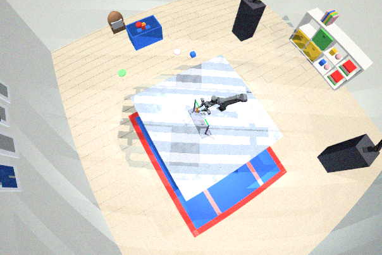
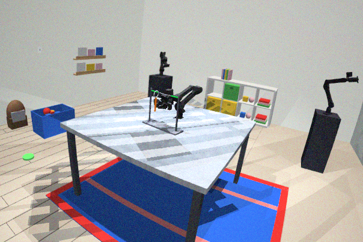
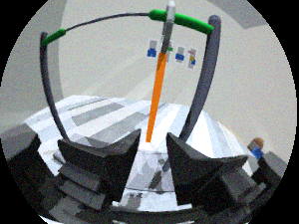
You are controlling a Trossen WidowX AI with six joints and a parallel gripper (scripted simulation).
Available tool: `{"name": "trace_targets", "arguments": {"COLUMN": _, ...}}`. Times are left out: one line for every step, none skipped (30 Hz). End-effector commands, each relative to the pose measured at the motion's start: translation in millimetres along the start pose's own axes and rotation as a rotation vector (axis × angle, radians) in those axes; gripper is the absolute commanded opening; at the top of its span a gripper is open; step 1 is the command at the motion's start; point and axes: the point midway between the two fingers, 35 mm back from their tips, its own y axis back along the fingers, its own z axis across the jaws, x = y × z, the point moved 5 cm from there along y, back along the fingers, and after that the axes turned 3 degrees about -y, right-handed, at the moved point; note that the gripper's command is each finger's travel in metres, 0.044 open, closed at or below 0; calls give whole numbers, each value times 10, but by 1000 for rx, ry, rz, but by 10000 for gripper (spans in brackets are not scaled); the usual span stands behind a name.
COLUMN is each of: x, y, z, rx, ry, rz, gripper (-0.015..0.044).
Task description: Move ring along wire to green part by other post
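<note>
The ring [image 2: 155, 93] [image 3: 168, 30] hangs on the green part [image 3: 193, 23] [image 1: 197, 104] next to one post [image 3: 204, 84] [image 2: 149, 110]. Its orange handle [image 3: 155, 99] [image 2: 155, 105] [image 1: 197, 110] points down. The thin grey wire [image 3: 100, 18] leads to the other green part [image 3: 56, 36] [image 1: 207, 122] [image 2: 172, 96] by the other post [image 3: 49, 94] [image 2: 177, 116]. My gripper [image 3: 153, 132] is partly open and holds nothing. In the wrist view the handle's lower end shows in the gap between the fingertips; whether it is beyond them or between them is hard to tell.
Both posts stand on a flat base plate [image 2: 162, 127] on the table [image 1: 227, 151] [image 2: 192, 161]. The arm [image 1: 232, 98] [image 2: 187, 92] reaches in from the shelf side. A blue bin [image 1: 145, 35] and two black pedestals [image 1: 248, 19] [image 1: 345, 154] stand away from the table.
</note>
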Motion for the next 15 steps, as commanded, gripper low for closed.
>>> {"name": "trace_targets", "arguments": {"x": 4, "y": -71, "z": -2, "rx": 0, "ry": -8, "rz": 4, "gripper": 160}}
{"name": "trace_targets", "arguments": {"x": 4, "y": -86, "z": -2, "rx": 0, "ry": -8, "rz": 4, "gripper": 160}}
{"name": "trace_targets", "arguments": {"x": 4, "y": -101, "z": -2, "rx": 0, "ry": -8, "rz": 4, "gripper": 160}}
{"name": "trace_targets", "arguments": {"x": 4, "y": -116, "z": -2, "rx": 0, "ry": -8, "rz": 4, "gripper": 160}}
{"name": "trace_targets", "arguments": {"x": 5, "y": -131, "z": -2, "rx": 0, "ry": -8, "rz": 4, "gripper": 160}}
{"name": "trace_targets", "arguments": {"x": 5, "y": -146, "z": -2, "rx": 0, "ry": -8, "rz": 4, "gripper": 160}}
{"name": "trace_targets", "arguments": {"x": 6, "y": -162, "z": -2, "rx": 0, "ry": -8, "rz": 4, "gripper": 160}}
{"name": "trace_targets", "arguments": {"x": 7, "y": -177, "z": -2, "rx": 0, "ry": -8, "rz": 4, "gripper": 160}}
{"name": "trace_targets", "arguments": {"x": 9, "y": -192, "z": -1, "rx": 0, "ry": -8, "rz": 3, "gripper": 160}}
{"name": "trace_targets", "arguments": {"x": 10, "y": -208, "z": -1, "rx": 0, "ry": -8, "rz": 3, "gripper": 160}}
{"name": "trace_targets", "arguments": {"x": 12, "y": -223, "z": 0, "rx": 0, "ry": -8, "rz": 3, "gripper": 160}}
{"name": "trace_targets", "arguments": {"x": 14, "y": -239, "z": 1, "rx": 0, "ry": -8, "rz": 3, "gripper": 160}}
{"name": "trace_targets", "arguments": {"x": 16, "y": -254, "z": 2, "rx": 0, "ry": -8, "rz": 3, "gripper": 160}}
{"name": "trace_targets", "arguments": {"x": 19, "y": -270, "z": 3, "rx": 0, "ry": -8, "rz": 3, "gripper": 160}}
{"name": "trace_targets", "arguments": {"x": 21, "y": -285, "z": 4, "rx": 0, "ry": -8, "rz": 2, "gripper": 160}}
